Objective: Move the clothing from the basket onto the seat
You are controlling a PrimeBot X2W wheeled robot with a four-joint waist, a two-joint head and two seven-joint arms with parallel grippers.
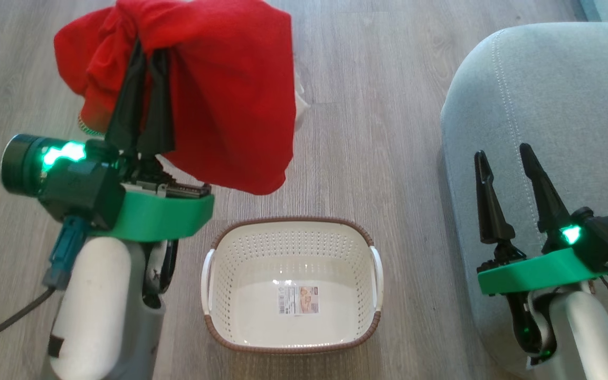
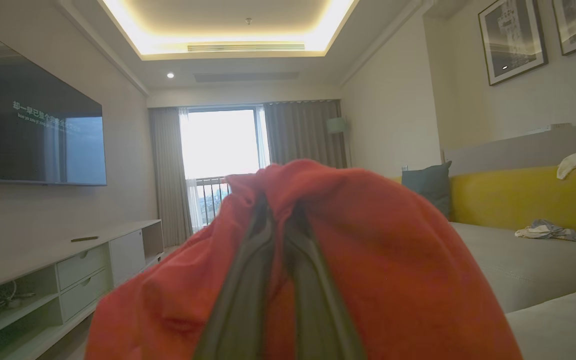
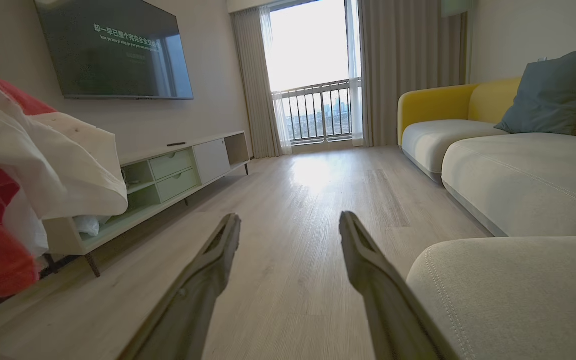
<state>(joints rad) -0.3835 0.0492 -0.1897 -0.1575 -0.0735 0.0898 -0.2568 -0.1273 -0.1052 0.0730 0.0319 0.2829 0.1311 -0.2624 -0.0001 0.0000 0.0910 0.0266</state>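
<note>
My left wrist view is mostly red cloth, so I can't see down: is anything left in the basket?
Observer: No, the basket holds nothing but its label sticker.
Operator: Is the cloth over the seat yet?
Observer: No, the clothing hangs above the floor, beyond the basket toward its left; the seat is on the basket's right.
Operator: Are the right jaws free?
Observer: Yes, open and empty beside the seat's corner.

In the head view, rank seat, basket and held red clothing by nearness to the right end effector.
1. Seat, just under the right end effector.
2. Basket, on the floor to its left.
3. Red clothing, far left, held by the left end effector.
</note>
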